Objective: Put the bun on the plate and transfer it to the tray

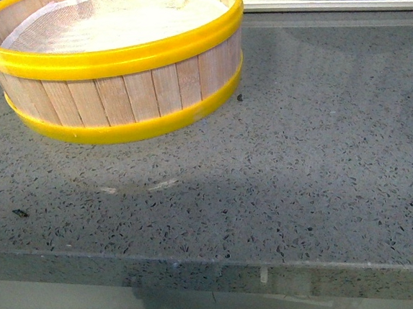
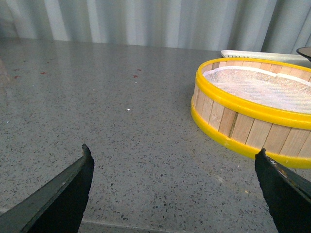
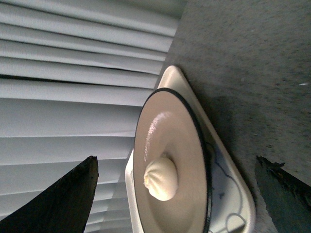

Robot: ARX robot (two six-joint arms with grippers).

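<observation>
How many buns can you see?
1. The bun sits on the plate, which rests on the tray. The steamer basket looks empty, though its near wall hides part of its inside.

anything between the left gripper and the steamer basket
Nothing: in the left wrist view only bare speckled grey countertop lies between the open left gripper and the yellow-rimmed steamer basket.

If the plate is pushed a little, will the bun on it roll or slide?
Probably it would stay. The bun looks soft and sits on a broad flat base in the plate. The plate's inside is glossy, though, so a sharp push might shift it.
</observation>
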